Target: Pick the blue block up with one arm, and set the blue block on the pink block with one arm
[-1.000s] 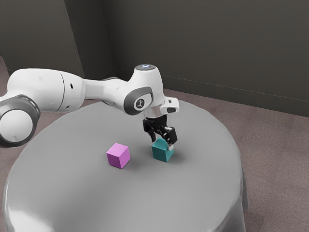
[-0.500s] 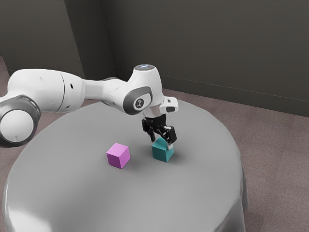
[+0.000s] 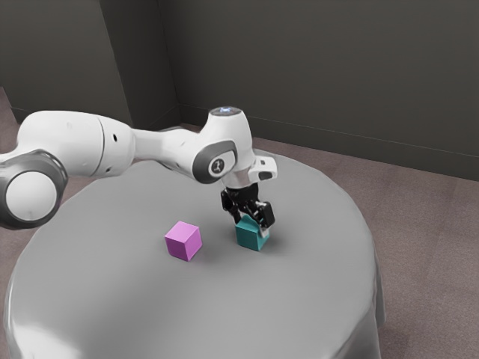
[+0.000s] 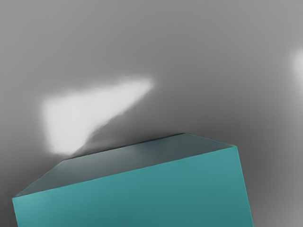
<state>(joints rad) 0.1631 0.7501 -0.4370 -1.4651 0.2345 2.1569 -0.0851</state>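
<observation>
view: exterior
table [image 3: 112, 314]: round and grey, covered with a cloth that hangs down over the edge.
arm [image 3: 142, 146]: white and thick. It is seen coming in from the exterior view's left and is bent down over the middle of the table.
blue block [image 3: 249, 238]: blue-green. It is seen sitting on the table near the middle, a little toward the exterior view's right edge.
gripper [image 3: 251, 218]: black and pointed down, held right at the top of the blue block. Whether it is open or closed on the block cannot be told.
pink block [image 3: 183, 241]: seen on the table near the blue block, on the exterior view's left of it. The two blocks are kept apart by a strip of grey table.
floor [image 3: 426, 247]: brown, seen past the table's far edge.
wall [image 3: 337, 60]: dark, seen behind the table.

view: wrist
blue block [image 4: 142, 198]: seen very close, just under the hand. Its top face and one side face can be seen.
table [image 4: 142, 42]: grey, seen past the block.
patch of light [image 4: 90, 113]: bright and white, seen on the table just past the block.
</observation>
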